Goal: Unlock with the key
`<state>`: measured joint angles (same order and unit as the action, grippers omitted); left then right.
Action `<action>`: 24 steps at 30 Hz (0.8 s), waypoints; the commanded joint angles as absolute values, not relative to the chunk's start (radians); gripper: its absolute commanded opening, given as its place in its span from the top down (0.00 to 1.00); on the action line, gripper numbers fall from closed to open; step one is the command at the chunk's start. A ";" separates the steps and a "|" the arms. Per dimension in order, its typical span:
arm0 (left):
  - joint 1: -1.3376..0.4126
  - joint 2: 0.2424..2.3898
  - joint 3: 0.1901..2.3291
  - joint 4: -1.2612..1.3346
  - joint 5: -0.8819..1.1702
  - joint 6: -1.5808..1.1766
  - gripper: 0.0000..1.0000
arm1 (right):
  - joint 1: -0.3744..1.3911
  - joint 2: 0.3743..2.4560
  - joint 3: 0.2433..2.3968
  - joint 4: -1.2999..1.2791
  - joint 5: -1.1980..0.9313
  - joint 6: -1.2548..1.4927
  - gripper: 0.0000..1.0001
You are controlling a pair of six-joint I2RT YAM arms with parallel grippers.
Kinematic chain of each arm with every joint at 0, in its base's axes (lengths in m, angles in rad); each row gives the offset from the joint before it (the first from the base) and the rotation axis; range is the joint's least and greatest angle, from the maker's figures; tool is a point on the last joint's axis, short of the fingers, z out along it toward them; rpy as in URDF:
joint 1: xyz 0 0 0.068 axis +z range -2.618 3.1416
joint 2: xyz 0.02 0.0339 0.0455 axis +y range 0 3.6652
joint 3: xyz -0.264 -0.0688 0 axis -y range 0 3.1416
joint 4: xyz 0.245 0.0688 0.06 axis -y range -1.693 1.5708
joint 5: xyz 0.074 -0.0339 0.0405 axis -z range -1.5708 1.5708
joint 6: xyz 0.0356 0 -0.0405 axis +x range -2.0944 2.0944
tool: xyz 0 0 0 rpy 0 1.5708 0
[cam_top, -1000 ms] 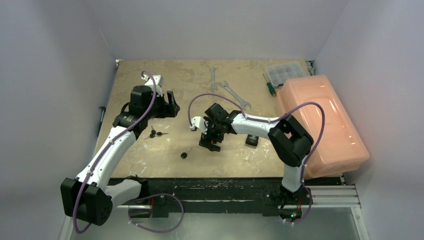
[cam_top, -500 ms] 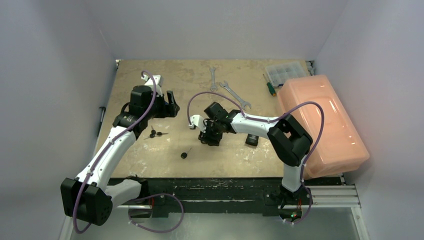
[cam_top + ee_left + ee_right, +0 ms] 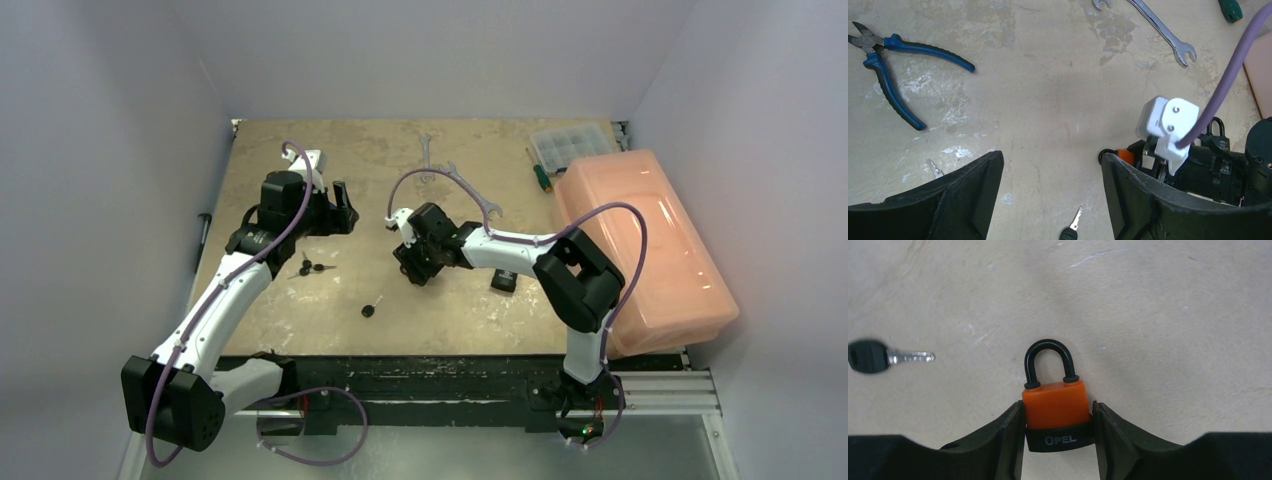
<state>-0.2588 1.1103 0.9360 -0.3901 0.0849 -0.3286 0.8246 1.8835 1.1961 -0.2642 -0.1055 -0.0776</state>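
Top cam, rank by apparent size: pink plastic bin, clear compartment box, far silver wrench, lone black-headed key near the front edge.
1. pink translucent plastic bin
2. clear compartment box
3. far silver wrench, long but thin
4. lone black-headed key, clearly smallest

Padlock (image 3: 1055,412): you saw a smooth orange plastic body, a satin black base and a glossy black shackle.
Key (image 3: 878,358): it had a matt black plastic head and a bright metal blade.
Table (image 3: 1173,315): your matt beige board looked rough and scuffed.
Pliers (image 3: 928,50): they had smooth blue plastic grips and dull dark metal jaws.
Wrench (image 3: 1160,30): it was bare, shiny metal.
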 commanded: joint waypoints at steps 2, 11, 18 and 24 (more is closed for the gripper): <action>-0.265 1.093 0.942 -0.380 0.069 -0.311 0.24 | 0.827 1.861 1.209 -0.239 0.037 0.320 1.00; -0.265 1.086 0.941 -0.381 0.066 -0.314 0.25 | 0.827 1.950 1.301 -0.479 0.273 0.778 1.00; -0.265 1.085 0.940 -0.382 0.064 -0.313 0.24 | 0.827 1.882 1.234 -0.516 0.366 1.074 1.00; -0.265 1.081 0.940 -0.385 0.056 -0.313 0.25 | 0.827 1.866 1.211 -0.501 0.334 1.116 0.97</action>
